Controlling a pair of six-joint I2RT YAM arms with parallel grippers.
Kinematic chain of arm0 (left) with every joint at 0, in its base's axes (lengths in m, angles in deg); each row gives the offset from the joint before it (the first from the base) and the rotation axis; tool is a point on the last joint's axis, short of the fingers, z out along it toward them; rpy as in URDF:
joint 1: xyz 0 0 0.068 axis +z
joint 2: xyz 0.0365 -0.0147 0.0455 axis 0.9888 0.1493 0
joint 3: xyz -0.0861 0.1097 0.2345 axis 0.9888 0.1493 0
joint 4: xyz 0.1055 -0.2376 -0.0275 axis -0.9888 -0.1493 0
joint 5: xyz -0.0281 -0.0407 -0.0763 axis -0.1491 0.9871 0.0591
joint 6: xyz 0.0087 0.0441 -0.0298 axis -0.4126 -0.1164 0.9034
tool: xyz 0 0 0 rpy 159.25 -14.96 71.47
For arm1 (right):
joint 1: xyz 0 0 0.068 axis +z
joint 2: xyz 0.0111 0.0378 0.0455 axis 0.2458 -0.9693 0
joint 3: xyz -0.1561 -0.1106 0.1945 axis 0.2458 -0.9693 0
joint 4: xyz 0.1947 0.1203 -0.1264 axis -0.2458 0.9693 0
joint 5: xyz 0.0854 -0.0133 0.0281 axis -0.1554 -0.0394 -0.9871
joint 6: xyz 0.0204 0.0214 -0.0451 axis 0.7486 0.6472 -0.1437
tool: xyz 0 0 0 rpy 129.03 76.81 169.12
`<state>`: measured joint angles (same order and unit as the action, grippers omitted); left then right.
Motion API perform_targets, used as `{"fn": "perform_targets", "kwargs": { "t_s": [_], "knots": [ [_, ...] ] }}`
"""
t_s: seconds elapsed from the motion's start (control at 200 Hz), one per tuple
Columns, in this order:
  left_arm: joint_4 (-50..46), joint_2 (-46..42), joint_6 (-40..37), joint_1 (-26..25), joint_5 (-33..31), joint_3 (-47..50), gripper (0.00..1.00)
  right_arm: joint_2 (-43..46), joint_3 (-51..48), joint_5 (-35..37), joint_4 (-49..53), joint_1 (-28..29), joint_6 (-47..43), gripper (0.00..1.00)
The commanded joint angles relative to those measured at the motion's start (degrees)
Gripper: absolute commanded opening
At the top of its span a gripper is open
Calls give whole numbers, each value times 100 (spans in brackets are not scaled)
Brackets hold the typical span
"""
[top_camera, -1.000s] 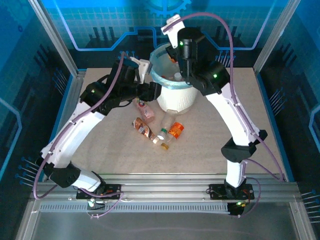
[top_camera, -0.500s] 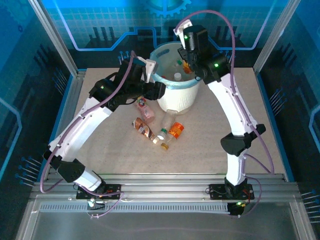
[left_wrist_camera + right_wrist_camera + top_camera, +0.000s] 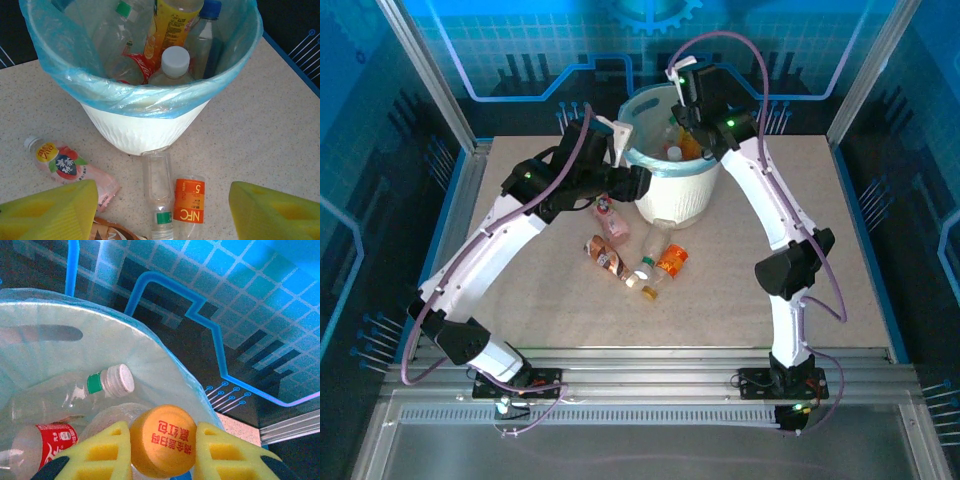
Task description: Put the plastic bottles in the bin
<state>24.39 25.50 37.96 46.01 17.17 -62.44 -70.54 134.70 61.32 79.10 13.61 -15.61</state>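
The bin [image 3: 680, 195], white with a light blue bag [image 3: 125, 92], holds several plastic bottles. My right gripper [image 3: 162, 440] is shut on the orange cap of a bottle [image 3: 689, 146], held upright over the far right of the bin's opening. My left gripper [image 3: 162, 215] is open, hovering by the bin's left side [image 3: 632, 182] above bottles lying on the table. These are a pink bottle [image 3: 70, 167], a clear one with a green label [image 3: 159, 192], one with an orange NFC label [image 3: 189, 202] and a brown one [image 3: 607, 257].
Inside the bin lie a white-capped bottle [image 3: 110, 380], a red-labelled one [image 3: 47, 440] and a blue-capped one [image 3: 210, 7]. The clear bottle's base touches the bin's wall [image 3: 145, 130]. Blue enclosure walls and metal posts ring the table [image 3: 800, 240].
The right wrist has swung to the bin's far right rim and the orange-capped bottle now hangs into the opening. The left arm has edged slightly closer to the bin.
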Motion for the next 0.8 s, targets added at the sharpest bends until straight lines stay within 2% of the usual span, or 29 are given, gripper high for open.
{"fn": "perform_targets", "kwargs": {
  "t_s": [0.0,0.12,0.19,0.28,0.48,0.565,0.65,0.69,0.795],
  "knots": [
    [103,-16,-24,32,-86,82,71,-530,-273,-155,809,-178,71,0],
    [141,-7,-16,40,-121,68,71,-328,-378,-386,734,-274,569,0],
    [151,6,-22,53,-122,49,71,-209,-431,-287,546,-273,646,0],
    [124,37,-20,73,-122,3,71,-270,-34,-104,671,-313,808,0],
    [158,54,0,105,-122,-17,71,-204,237,-578,494,-366,1108,0],
    [167,72,15,114,-115,-24,71,-542,585,-215,761,-373,1020,0],
    [135,81,13,116,-113,-56,71,-867,1011,541,1052,-316,711,0],
    [110,79,6,123,-124,-72,71,-894,1077,903,977,-288,473,0],
    [81,90,-28,123,-140,-116,71,-684,905,1185,493,-278,96,0]
  ]
}}
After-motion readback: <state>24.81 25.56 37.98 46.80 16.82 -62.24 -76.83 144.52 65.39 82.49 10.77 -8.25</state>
